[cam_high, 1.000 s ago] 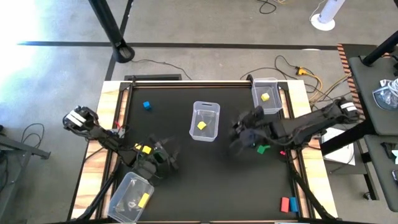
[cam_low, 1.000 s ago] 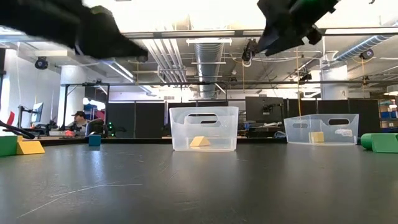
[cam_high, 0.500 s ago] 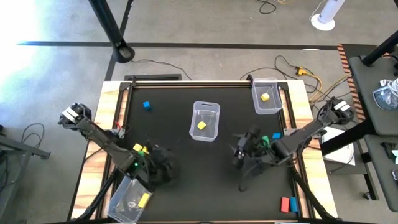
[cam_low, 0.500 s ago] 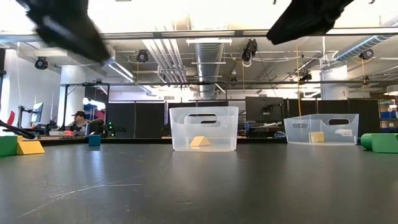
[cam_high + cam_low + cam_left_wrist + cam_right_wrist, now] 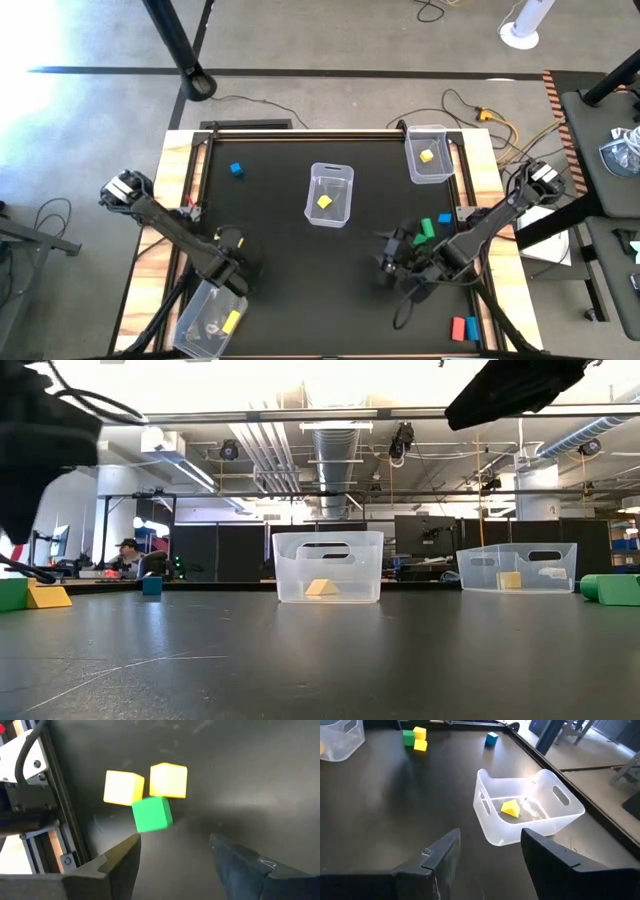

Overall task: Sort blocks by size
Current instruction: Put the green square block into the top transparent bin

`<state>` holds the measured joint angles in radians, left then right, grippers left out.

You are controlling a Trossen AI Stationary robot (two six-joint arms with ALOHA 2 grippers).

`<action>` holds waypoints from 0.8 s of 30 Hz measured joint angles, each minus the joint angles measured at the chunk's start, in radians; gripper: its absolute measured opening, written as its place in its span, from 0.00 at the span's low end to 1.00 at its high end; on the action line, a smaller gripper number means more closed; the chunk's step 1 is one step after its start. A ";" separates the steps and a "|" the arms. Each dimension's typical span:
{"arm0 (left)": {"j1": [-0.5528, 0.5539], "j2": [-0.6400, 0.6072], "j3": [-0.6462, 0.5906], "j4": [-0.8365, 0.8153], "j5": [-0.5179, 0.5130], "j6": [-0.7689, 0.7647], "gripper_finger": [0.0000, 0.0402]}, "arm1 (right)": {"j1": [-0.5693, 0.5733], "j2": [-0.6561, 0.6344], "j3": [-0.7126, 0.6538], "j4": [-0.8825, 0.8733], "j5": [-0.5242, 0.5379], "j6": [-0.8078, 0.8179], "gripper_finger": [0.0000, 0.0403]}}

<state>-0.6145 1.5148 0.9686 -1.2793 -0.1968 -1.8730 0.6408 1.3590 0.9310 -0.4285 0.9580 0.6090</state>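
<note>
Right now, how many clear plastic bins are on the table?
3. One bin sits at the table's centre, one bin at the far right corner, and one bin at the near left edge, beside the left arm. None looks hidden.

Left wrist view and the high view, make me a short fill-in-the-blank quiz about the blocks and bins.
1. In the left wrist view, the left gripper, open, faces two yellow cubes and one ____ cube.
2. The centre bin holds one ____ block.
3. The lone cube at the table's far left is ____.

Missing words: green; yellow; blue
</note>
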 joint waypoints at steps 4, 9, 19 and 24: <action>0.079 -0.060 -0.047 0.001 0.004 0.035 0.56 | 0.000 -0.009 0.000 0.001 0.013 -0.003 0.49; 0.146 -0.111 -0.137 0.049 0.071 0.034 0.56 | 0.001 -0.009 0.000 -0.002 0.012 -0.008 0.50; 0.189 -0.185 -0.282 0.236 0.138 0.009 0.56 | 0.003 -0.008 -0.004 -0.009 0.010 -0.007 0.48; 0.192 -0.194 -0.320 0.250 0.161 -0.022 0.56 | 0.003 -0.008 -0.008 -0.011 0.008 -0.010 0.49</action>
<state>-0.4225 1.3209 0.6490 -1.0291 -0.0355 -1.8953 0.6437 1.3514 0.9229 -0.4398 0.9664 0.5990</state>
